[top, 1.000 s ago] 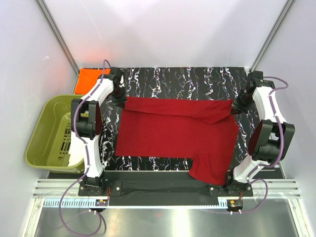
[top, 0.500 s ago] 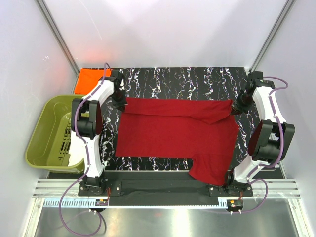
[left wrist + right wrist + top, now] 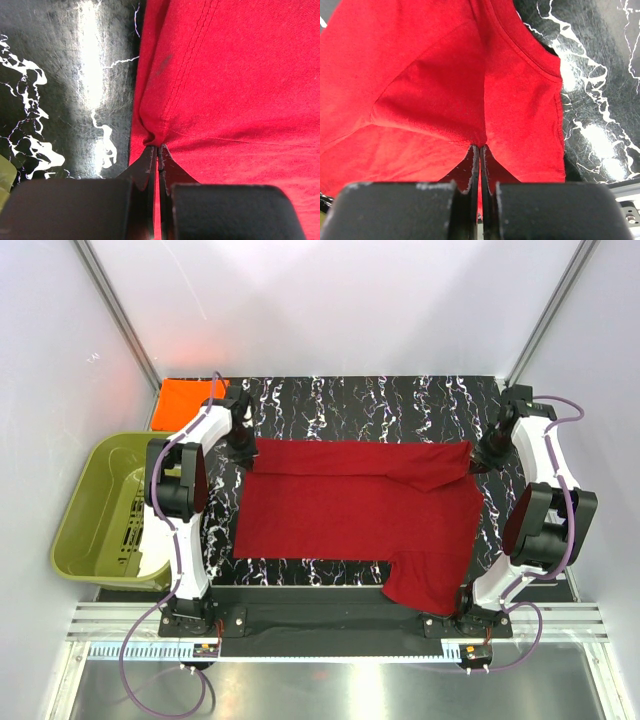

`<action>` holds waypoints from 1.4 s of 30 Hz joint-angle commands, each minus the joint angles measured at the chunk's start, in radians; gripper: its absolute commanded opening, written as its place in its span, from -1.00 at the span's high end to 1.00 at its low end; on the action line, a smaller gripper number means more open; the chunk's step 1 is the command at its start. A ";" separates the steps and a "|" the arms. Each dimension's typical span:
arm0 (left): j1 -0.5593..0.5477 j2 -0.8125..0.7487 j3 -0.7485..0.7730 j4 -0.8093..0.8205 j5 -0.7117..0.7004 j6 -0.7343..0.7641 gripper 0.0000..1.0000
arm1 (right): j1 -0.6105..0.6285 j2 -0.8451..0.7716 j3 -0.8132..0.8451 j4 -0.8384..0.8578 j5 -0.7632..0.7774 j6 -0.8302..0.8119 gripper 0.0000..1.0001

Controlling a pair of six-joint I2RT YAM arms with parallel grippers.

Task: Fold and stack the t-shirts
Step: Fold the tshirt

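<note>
The black marbled table [image 3: 380, 400] fills the middle of the top view. The dark red t-shirt [image 3: 350, 510] lies spread across its centre, with one part reaching down toward the lower right. An olive tub [image 3: 85, 525] sits at the left, and the orange t-shirt [image 3: 180, 397] lies above it in the upper left. The left gripper [image 3: 246, 453] has its jaws pressed together on the red shirt's upper left corner. The right gripper [image 3: 474, 461] pinches the upper right corner the same way.
</note>
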 commanded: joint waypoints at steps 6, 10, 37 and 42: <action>-0.010 -0.052 0.010 -0.054 -0.019 -0.018 0.23 | -0.006 -0.080 -0.167 -0.036 -0.003 0.013 0.65; -0.011 -0.168 -0.017 -0.085 -0.015 -0.045 -0.18 | -0.015 -0.147 -0.190 0.003 -0.046 0.043 -0.20; 0.000 0.071 0.180 0.170 0.131 -0.118 0.53 | -0.107 0.509 0.344 0.327 -0.224 0.012 -0.08; 0.005 0.101 0.188 0.171 0.135 -0.130 0.53 | -0.107 0.563 0.393 0.330 -0.245 0.024 0.02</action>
